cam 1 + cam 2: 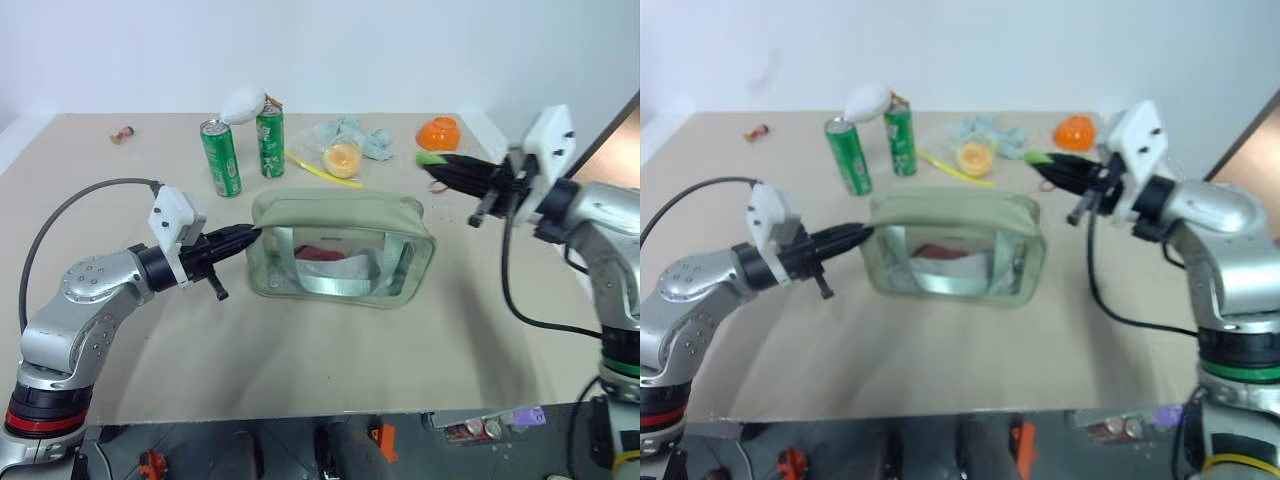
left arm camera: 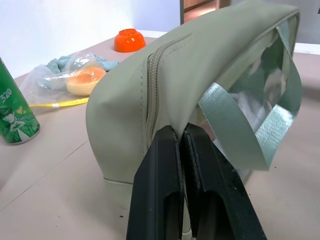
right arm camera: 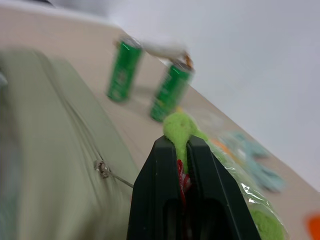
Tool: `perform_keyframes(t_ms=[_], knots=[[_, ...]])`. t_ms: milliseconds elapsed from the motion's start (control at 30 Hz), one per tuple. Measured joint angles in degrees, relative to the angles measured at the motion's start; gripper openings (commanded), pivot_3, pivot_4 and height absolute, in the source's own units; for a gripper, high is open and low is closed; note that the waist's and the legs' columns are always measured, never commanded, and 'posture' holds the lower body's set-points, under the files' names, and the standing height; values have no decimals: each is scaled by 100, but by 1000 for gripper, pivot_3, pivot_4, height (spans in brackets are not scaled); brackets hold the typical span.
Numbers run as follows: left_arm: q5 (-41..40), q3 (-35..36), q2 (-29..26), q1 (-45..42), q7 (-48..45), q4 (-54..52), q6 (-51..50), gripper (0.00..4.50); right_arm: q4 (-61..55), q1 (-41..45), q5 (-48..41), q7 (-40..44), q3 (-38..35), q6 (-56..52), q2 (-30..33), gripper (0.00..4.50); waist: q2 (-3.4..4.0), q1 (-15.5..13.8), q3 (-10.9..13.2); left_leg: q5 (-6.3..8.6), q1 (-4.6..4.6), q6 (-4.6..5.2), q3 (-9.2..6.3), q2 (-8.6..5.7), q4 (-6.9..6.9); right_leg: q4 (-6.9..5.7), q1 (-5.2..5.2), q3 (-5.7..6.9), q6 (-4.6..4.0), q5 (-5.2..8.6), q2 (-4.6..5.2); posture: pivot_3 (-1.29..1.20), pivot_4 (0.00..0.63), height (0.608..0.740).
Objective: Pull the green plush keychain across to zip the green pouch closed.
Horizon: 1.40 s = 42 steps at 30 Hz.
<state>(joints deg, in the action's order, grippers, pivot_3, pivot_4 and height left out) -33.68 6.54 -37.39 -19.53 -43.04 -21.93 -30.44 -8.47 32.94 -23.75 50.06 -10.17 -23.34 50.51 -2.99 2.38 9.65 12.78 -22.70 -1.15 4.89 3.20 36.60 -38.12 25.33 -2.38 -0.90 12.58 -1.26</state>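
The green pouch (image 1: 330, 212) stands mid-table, and its clear side shows red and white contents. My left gripper (image 1: 247, 236) is shut on the fabric at the pouch's left end (image 2: 130, 110). The zip line seen in the left wrist view looks closed. My right gripper (image 1: 434, 176) hovers just past and above the pouch's right end. It is shut on the green plush keychain (image 3: 177, 127), whose lime tip pokes out above the fingers (image 1: 428, 158). A thin cord runs from the zip pull (image 3: 102, 169) to the keychain.
Behind the pouch stand two green cans (image 1: 220, 157) (image 1: 270, 140) with a white object (image 1: 243, 103) by them. There are also a yellow stick (image 1: 310, 167), a plastic bag holding a yellow-orange round item (image 1: 342, 158), a teal cloth (image 1: 375, 140) and an orange bowl (image 1: 438, 132).
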Motion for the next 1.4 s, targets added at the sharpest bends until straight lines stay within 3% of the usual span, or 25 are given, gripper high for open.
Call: perform_keyframes(t_ms=[267, 433, 767, 900, 1100, 1200, 1400], knots=[[28, -162, 11, -12, 33, -100, 4, 0, 255, -1201, 777, -222, -108, 862, 241, 52, 1, 12, 0, -1, 9, -2, -2, 3, -1, -5, -4, -2, -1, 0, -7, 0, 150, 740], [68, -177, 41, 28, 194, -143, -23, 0, 120, -1807, 1528, -1211, 293, 966, -525, 52, 0, 20, -1, -6, 20, -8, 4, 3, 1, -8, -11, -8, 4, -4, -5, 0, 150, 740], [105, -177, 41, 39, 255, -219, -88, 0, 652, -1842, 2172, -1563, 685, 1767, -909, 52, -1, 31, -2, -6, 33, -8, 13, 3, 3, -9, -16, -18, 1, -10, -23, 0, 150, 740], [90, -102, 83, 64, 345, -190, -108, 1361, 750, -1709, 1779, -1479, 553, 1560, -1172, 1397, 0, 32, -2, -7, 35, -10, 12, 10, 2, -10, -16, -18, -5, -13, -31, 0, 150, 740], [-53, 283, 99, 88, 421, -44, -135, 3206, 353, -1732, 368, -1356, -370, 435, -1350, 3253, 1, 17, -1, -7, 26, -11, 9, 14, 0, -7, -14, -16, -4, -11, -25, 0, 150, 740], [-72, 573, 86, 183, 466, 73, -111, 4313, -155, -2253, -218, -1083, -818, 72, -1251, 4385, -2, 14, -3, -3, 26, -7, 5, 16, -4, -5, -17, -12, 0, -3, -20, 0, 150, 740], [212, 937, 187, 1063, 626, 124, 360, 4440, -414, -3647, -645, -748, -1358, -80, -1281, 4477, -1, 11, -3, -1, 28, -5, 11, 11, -4, -4, -16, -14, 1, -1, -8, 0, 150, 740]])
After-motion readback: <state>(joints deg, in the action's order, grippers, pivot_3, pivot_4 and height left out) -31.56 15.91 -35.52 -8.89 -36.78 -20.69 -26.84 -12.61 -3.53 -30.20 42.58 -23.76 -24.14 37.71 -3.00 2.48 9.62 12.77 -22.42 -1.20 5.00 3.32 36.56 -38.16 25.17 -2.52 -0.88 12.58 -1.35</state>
